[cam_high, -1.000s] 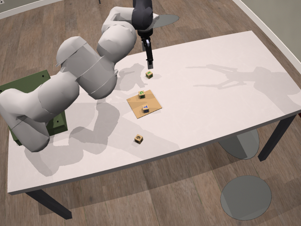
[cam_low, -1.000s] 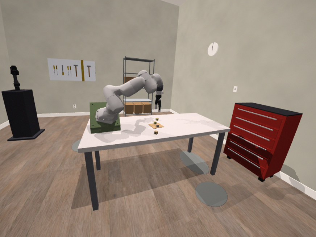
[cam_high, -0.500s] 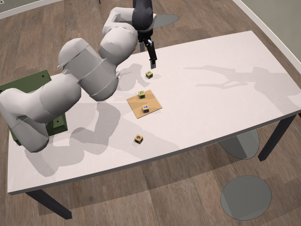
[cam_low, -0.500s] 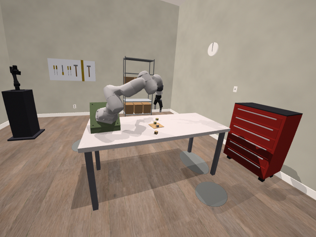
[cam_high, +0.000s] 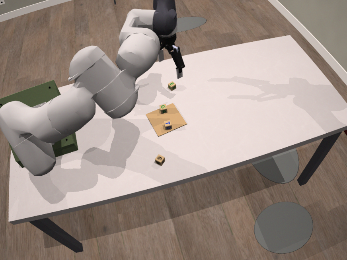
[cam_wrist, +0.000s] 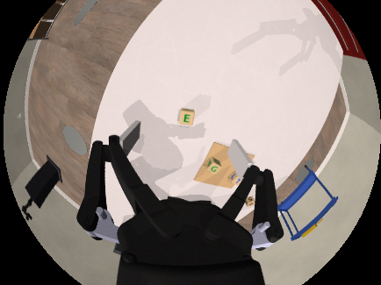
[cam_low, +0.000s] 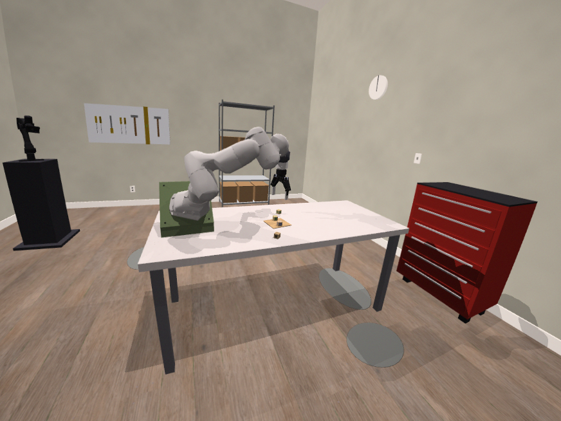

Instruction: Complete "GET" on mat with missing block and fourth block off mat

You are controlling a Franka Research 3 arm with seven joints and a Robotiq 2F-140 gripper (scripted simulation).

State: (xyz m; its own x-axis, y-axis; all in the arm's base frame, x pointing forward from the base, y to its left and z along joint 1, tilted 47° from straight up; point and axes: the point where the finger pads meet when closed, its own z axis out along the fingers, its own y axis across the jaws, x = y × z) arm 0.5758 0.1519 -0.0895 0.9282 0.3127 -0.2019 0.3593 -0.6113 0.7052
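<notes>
My gripper (cam_high: 170,65) (cam_low: 280,190) (cam_wrist: 185,146) is open and empty, above the table on the far side of the mat, near the E block. The wooden block with a green E (cam_high: 172,85) (cam_low: 278,211) (cam_wrist: 187,117) lies off the mat, E on top. The tan mat (cam_high: 178,115) (cam_low: 268,223) (cam_wrist: 219,151) lies flat. On it are the green G block (cam_high: 163,109) (cam_low: 275,217) (cam_wrist: 213,165) and the blue T block (cam_high: 167,125) (cam_low: 279,223) (cam_wrist: 235,178), letters on top, with a gap between. One finger partly covers the mat in the wrist view.
A fourth block (cam_high: 159,159) (cam_low: 276,235) (cam_wrist: 249,201) lies off the mat towards the near table edge, a dark 6-like sign on top in the top view. The white table (cam_high: 246,127) (cam_low: 327,233) also bears the arm's green base (cam_high: 32,94) (cam_low: 186,228). A red cabinet (cam_low: 449,233) stands beyond.
</notes>
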